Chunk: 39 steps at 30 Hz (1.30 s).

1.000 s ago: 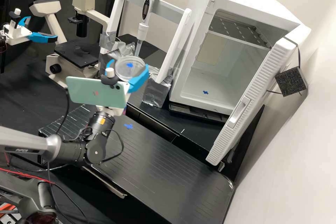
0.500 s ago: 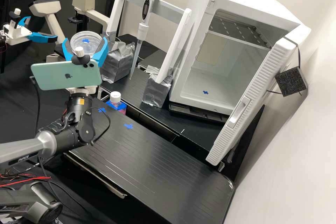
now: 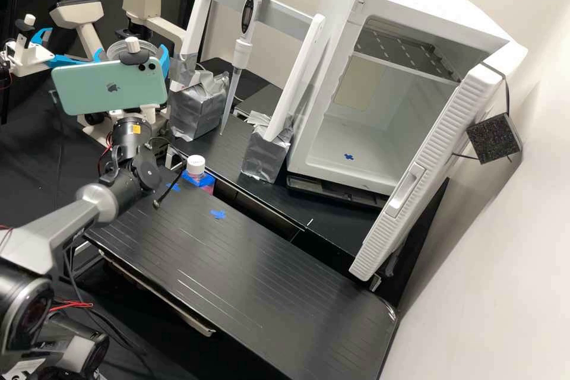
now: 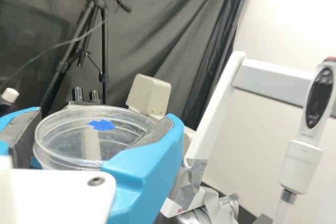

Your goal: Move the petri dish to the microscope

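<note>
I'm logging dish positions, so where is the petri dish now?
The petri dish is held in the pincer, in front of the microscope in the high view.

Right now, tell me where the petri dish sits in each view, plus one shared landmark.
High view: upper left, the petri dish is partly behind the green phone.
Wrist view: the petri dish is held in the hand, before the microscope.
Shared landmark: the white pipette.

free passage: left above near black platform. obstacles: far left blocked by second arm and microscope; far middle by white rack, pipette; right by opened incubator door.
</note>
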Each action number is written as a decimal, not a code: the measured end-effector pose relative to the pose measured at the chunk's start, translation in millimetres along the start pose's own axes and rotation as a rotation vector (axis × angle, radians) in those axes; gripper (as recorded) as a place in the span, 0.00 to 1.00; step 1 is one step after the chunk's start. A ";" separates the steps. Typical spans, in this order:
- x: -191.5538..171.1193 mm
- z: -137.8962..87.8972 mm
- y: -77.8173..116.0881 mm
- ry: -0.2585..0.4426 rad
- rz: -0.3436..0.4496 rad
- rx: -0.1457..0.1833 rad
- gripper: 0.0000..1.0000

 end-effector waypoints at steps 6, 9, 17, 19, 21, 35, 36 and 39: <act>32.7 8.4 -5.3 -0.028 -0.065 0.024 0.00; 52.8 12.8 -12.9 -0.052 -0.104 0.053 0.00; 98.1 20.6 -42.8 -0.132 -0.148 0.138 0.00; 107.8 21.4 -52.0 -0.153 -0.157 0.132 0.00; 114.3 21.3 -59.3 -0.159 -0.167 0.125 0.00; 147.0 11.7 -92.4 -0.181 -0.234 0.034 0.00; 149.3 11.0 -93.4 -0.182 -0.235 0.034 0.00; 157.0 13.2 -97.0 -0.193 -0.232 0.046 0.00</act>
